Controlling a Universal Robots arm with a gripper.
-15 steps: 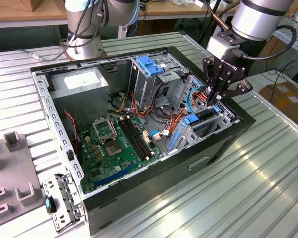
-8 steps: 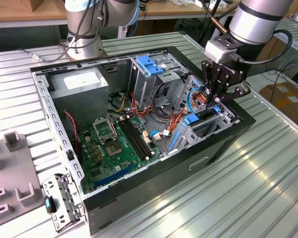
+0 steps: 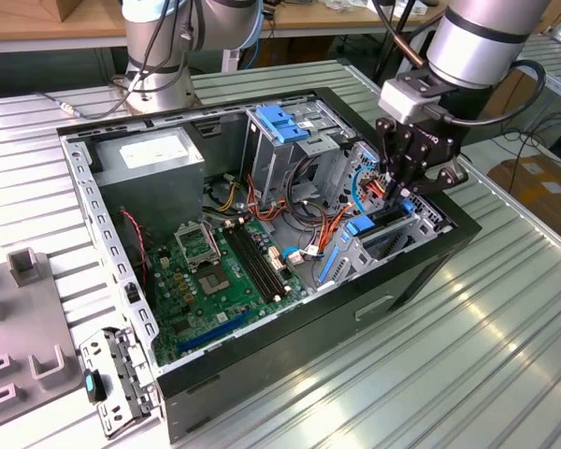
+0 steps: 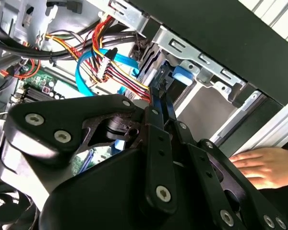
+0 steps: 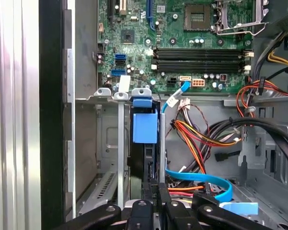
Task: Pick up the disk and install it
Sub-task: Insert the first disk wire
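Observation:
The disk stands on edge in a narrow metal bay at the case's side wall, its blue plastic carrier tab facing the motherboard. In the second wrist view the blue carrier sits just beyond the fingertips, inside the bay frame. My gripper hangs over that bay at the exterior view's right. Its black fingers are drawn close together on the disk's near edge. In the second wrist view the gripper is narrow and pinched.
The open computer case holds a green motherboard, a grey power-supply box and an upright cage with a blue top. Coloured cables crowd beside the bay. A person's hand rests outside the case wall. A second arm's base stands behind.

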